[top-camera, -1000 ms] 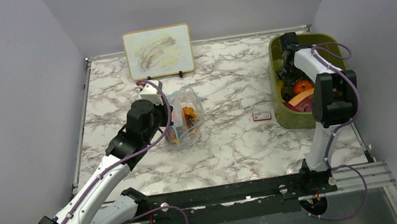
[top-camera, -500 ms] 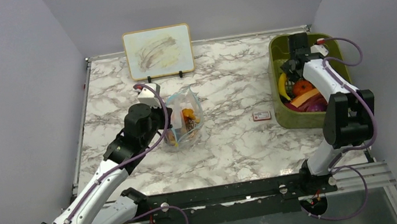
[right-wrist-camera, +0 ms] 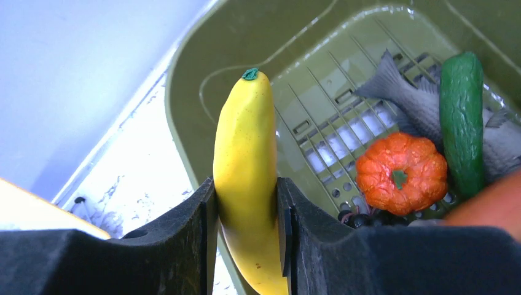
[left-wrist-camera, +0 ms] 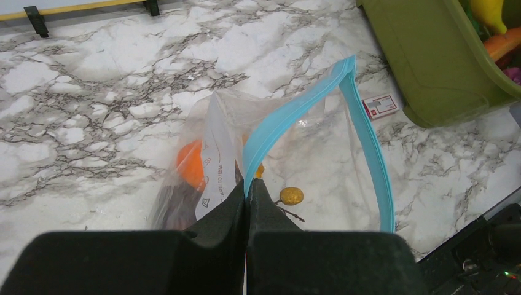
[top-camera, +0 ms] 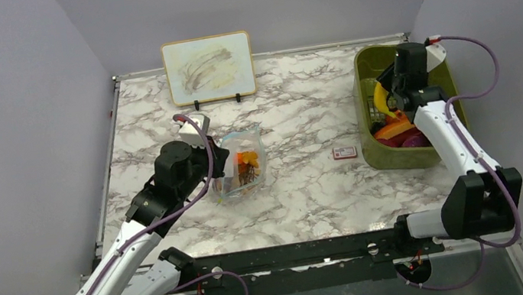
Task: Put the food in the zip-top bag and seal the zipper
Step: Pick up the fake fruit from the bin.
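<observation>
The clear zip-top bag (top-camera: pixel 240 164) lies on the marble table with orange and dark food inside; in the left wrist view its light-blue zipper (left-wrist-camera: pixel 319 98) stands open in a loop. My left gripper (left-wrist-camera: pixel 247 184) is shut on the zipper strip at the bag's near mouth edge; it shows in the top view (top-camera: pixel 219 163) too. My right gripper (right-wrist-camera: pixel 246 193) is shut on the yellow banana (right-wrist-camera: pixel 246 172) and holds it above the olive-green bin (top-camera: pixel 439 68); the banana (top-camera: pixel 379 100) shows in the top view too. An orange pumpkin piece (right-wrist-camera: pixel 402 172) and a green cucumber (right-wrist-camera: pixel 462 117) lie in the bin.
A grey toy fish (right-wrist-camera: pixel 411 101) and dark grapes (right-wrist-camera: pixel 368 218) also lie in the bin. A small red-and-white card (top-camera: pixel 345 153) lies on the table between bag and bin. A framed board (top-camera: pixel 209 68) stands at the back edge.
My right gripper has lifted the banana up out of the bin, and the arm has swung outward to the right. My left arm has drawn the bag's mouth slightly toward the left and near side.
</observation>
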You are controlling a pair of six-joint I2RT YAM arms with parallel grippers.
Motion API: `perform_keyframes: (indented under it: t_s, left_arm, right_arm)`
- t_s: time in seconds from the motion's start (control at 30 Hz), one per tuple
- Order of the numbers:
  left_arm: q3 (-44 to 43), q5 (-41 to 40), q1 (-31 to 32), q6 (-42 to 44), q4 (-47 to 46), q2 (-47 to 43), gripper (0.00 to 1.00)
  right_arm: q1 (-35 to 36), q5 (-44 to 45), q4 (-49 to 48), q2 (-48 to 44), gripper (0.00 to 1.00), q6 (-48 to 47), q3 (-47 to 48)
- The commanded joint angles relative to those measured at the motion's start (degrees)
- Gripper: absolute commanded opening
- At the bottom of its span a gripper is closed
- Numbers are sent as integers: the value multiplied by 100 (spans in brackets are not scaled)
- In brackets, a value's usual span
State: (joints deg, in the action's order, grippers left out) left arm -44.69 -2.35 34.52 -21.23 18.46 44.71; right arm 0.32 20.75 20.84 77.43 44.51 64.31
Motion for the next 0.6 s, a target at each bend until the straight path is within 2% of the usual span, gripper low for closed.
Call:
perform_keyframes:
  t_s: [0.0,0.2,0.3,0.4,0.57]
  left_arm:
    - [-313,170,5,10,279,-160,0]
    - [-461,298,7,-168,402,-79,0]
    - [-583,457,1,-203,429,-41,0]
    - [-726,521,4,-258,446,-9,0]
    - [-947,697,2,-469,457,94,0]
  right_arm:
    - [95,20,-269,-298,14,-512,133]
    - [460,-129,-279,-652,14,-894,319]
    - [678,-515,-398,-864,14,-1039,331]
    - [762,-1160,-417,-1120,14,-1045,324]
    - [936,-2765,-865,-1508,14,-942,41]
